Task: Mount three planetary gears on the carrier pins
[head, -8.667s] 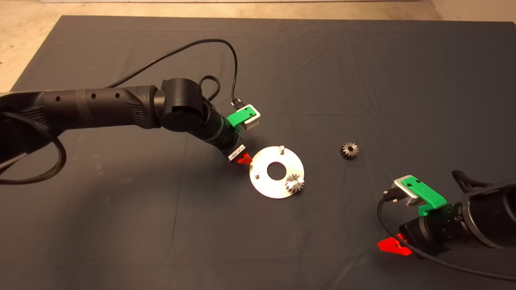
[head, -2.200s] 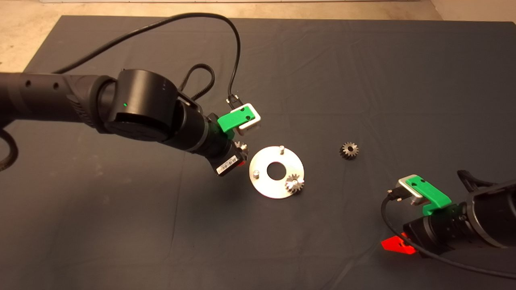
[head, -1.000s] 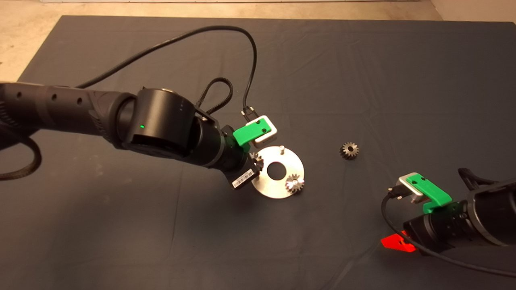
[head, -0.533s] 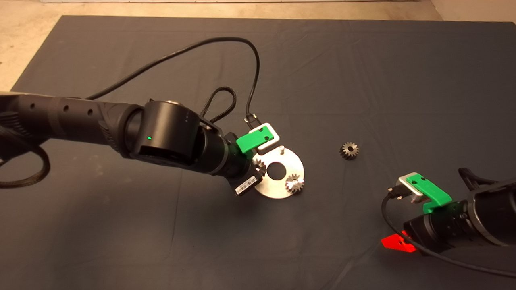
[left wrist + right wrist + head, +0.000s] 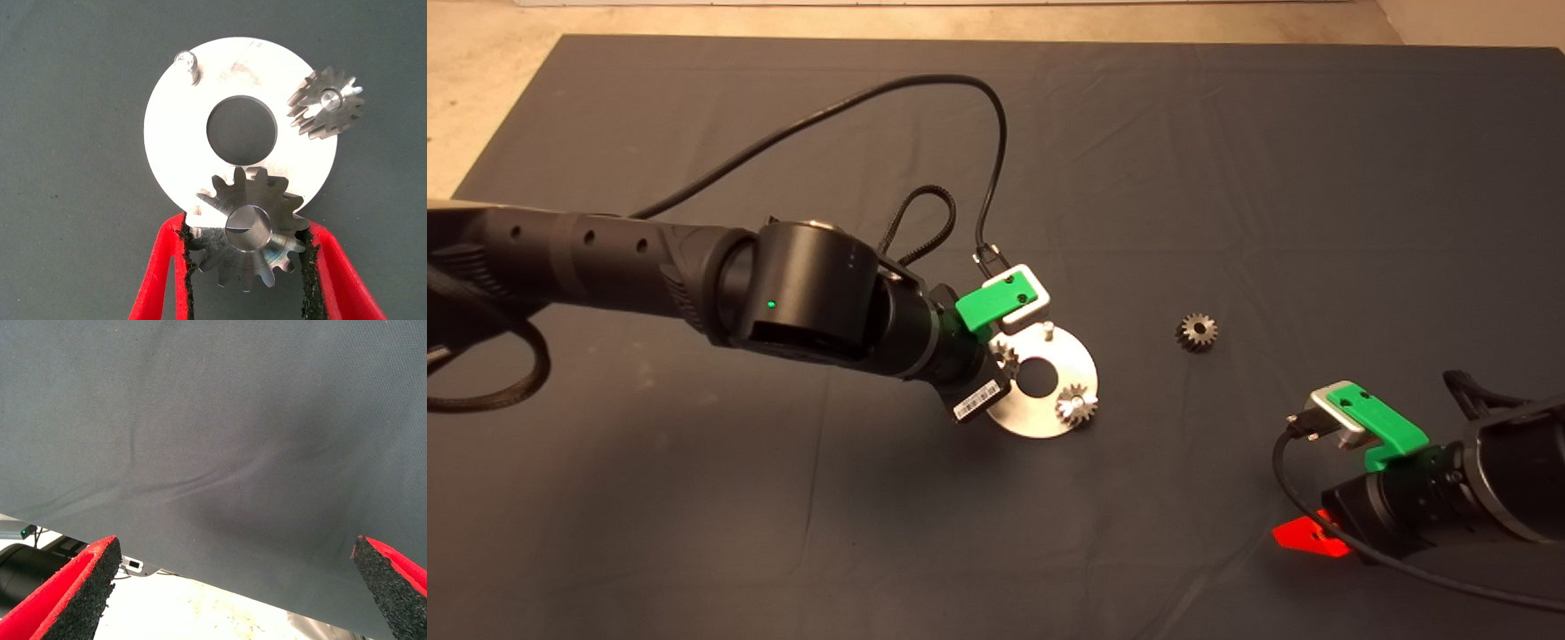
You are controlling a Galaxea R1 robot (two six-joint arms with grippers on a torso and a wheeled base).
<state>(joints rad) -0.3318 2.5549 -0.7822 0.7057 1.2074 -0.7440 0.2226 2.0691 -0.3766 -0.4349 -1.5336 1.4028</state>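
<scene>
Step in hand: gear 2 of 3 going onto the carrier. Left gripper [image 5: 248,267], out over the middle of the counter [image 5: 694,533], has its fingers [image 5: 157,280] clamped on a planetary gear [image 5: 250,230], held above the left rim of the silver disc [image 5: 1080,360]. Seated gear [image 5: 1077,404] sits on its pin at the disc's near-right rim; bare pin [image 5: 1048,327] stands at the far rim. Third gear [image 5: 1197,332] lies loose on the mat, right of the disc and well apart from it. Right gripper [image 5: 1307,538] waits near the counter's near right corner, fingers spread wide, nothing between them.

Next move, my read: centre the bore over the target pin, keep the gear level, lower, then release.

Views: the head view hides the held gear's bore and the pin under the arm. The left wrist view shows the grip, bore, seated gear and bare pin, but I cannot tell whether the third pin sits under the bore; the loose gear is out of that view.
</scene>
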